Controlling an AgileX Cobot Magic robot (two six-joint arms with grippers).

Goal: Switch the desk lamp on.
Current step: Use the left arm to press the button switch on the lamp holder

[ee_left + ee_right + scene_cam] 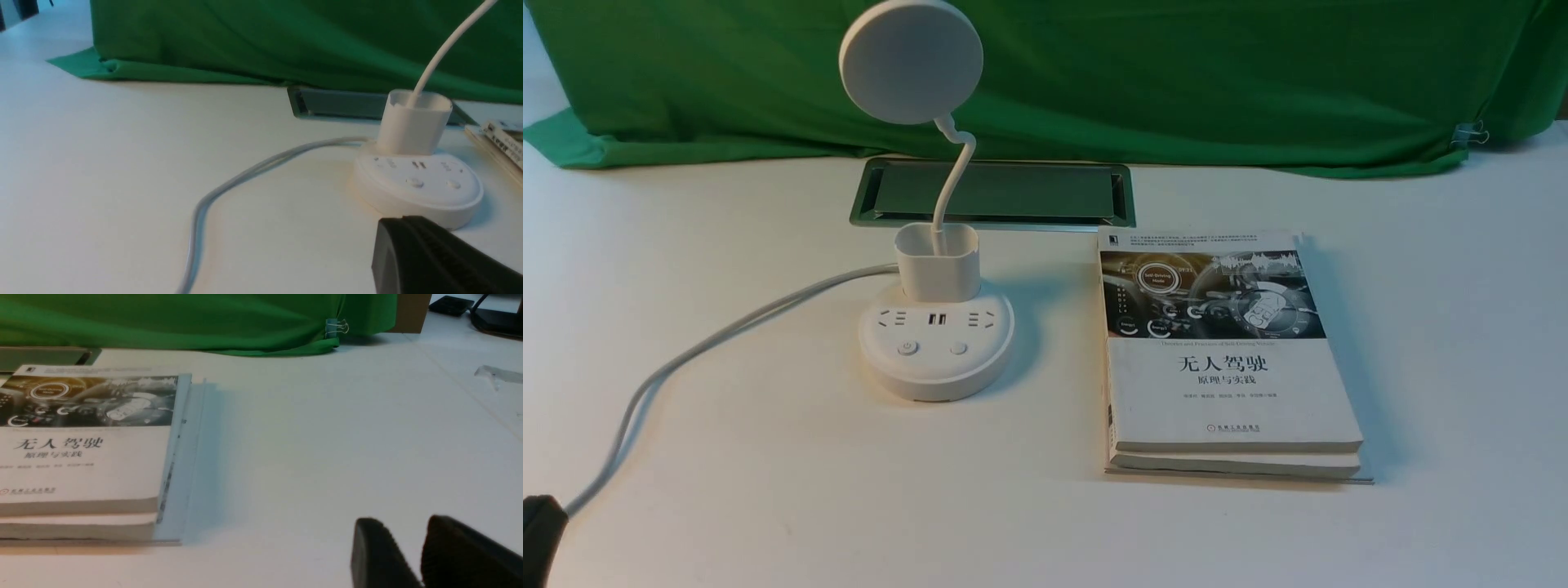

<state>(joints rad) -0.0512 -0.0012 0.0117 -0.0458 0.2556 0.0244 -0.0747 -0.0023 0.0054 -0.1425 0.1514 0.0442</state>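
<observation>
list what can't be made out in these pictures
- front view: most of the left pincer, cut off by the frame edge
- left wrist view: lamp head, beyond the top edge
- right wrist view: left side of the book stack, cut off by the edge
- front view: small print on the top book, too tiny

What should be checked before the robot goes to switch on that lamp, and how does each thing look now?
- Lamp base flat on the table: ok, the desk lamp stands upright.
- Buttons uncovered: ok, both buttons show.
- Left gripper shut for pressing: ok, fingertips together.
- Books apart from the lamp: ok, bare table between.
- Cord plugged into power: cannot tell, its far end is out of view.
</observation>
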